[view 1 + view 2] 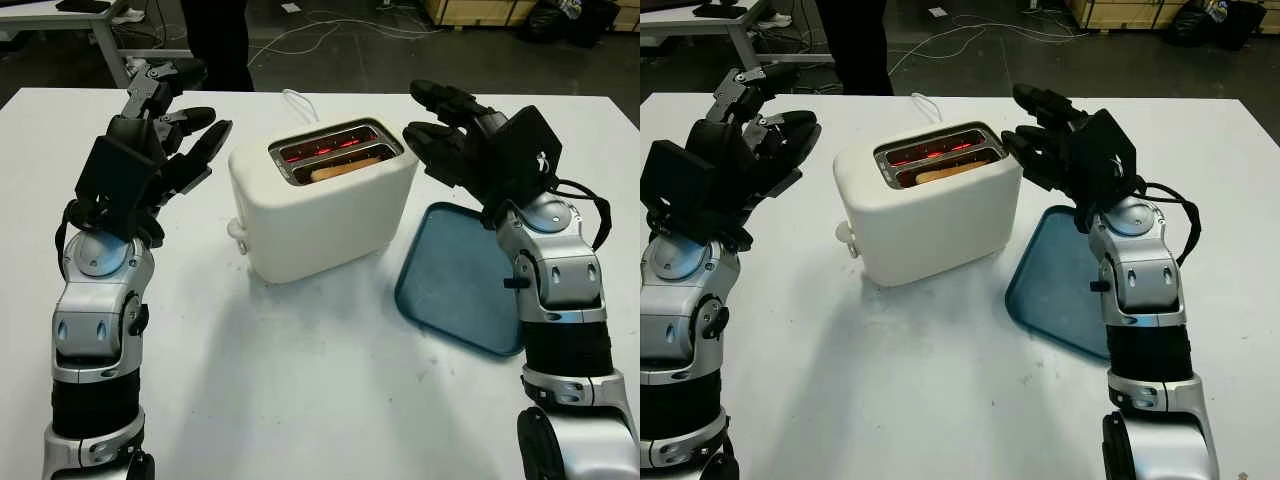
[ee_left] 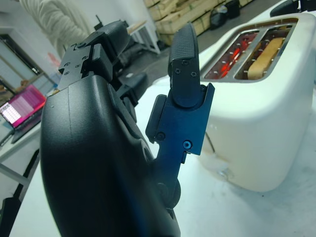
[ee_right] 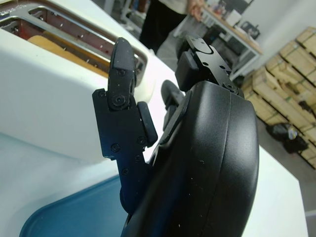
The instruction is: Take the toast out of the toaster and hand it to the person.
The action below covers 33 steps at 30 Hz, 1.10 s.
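Toast [image 1: 338, 169] remains seated in toaster [image 1: 322, 200]; left hand [image 1: 175, 150] and right hand [image 1: 450, 135] flank it, both open and holding nothing; extraction and handover outstanding.

bright, even light (soft shadows)

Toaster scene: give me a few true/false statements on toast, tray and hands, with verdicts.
1. The toast sits in the toaster slot nearer the robot. True.
2. The left hand holds the toast. False: it is open, beside the toaster.
3. The blue tray lies beside the toaster, on the right hand's side. True.
4. The far slot holds a second slice. False: it shows only glowing red elements.
5. The toaster is black. False: it is white.
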Tool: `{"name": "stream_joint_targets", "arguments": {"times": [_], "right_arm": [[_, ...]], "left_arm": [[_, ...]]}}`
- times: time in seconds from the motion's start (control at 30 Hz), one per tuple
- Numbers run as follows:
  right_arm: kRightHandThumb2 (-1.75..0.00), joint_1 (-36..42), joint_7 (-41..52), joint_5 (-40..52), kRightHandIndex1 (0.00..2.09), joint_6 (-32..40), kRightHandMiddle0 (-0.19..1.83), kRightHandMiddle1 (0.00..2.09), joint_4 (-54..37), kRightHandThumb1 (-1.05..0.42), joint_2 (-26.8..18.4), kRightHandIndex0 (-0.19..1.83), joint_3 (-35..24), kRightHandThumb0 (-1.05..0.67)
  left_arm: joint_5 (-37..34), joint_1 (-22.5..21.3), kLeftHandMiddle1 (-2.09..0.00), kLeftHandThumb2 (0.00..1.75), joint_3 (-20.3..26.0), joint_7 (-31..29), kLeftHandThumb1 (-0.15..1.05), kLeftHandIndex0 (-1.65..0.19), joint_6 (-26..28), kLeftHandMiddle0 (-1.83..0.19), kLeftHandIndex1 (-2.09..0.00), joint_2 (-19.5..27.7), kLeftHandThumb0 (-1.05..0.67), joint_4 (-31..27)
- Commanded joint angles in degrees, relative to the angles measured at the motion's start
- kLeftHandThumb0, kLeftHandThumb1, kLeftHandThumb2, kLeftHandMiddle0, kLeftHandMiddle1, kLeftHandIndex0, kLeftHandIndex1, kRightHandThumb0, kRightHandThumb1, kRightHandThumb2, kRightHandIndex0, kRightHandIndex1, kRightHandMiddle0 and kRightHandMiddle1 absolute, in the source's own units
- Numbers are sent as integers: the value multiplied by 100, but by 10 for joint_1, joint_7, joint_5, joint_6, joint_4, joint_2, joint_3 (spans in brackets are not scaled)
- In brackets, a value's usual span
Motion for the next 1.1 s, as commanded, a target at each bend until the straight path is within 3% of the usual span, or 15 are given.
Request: {"name": "stream_joint_targets", "arguments": {"times": [0.0,0.2,1.07], "right_arm": [[-39,1,1,1,62,-3,34,1,-7,-92,-5,6,1,-44],[-39,1,0,8,63,4,34,1,-9,-92,0,5,-5,-43],[-36,1,-2,14,68,-5,37,2,0,-92,4,2,-4,-44]], "left_arm": [[2,-5,-106,50,1,-4,92,-5,-13,0,-87,7,-52,3],[-1,-6,-107,59,2,-11,92,-4,-14,0,-90,10,-58,8],[-3,-6,-107,49,3,-9,92,0,-21,0,-96,10,-53,9]]}}
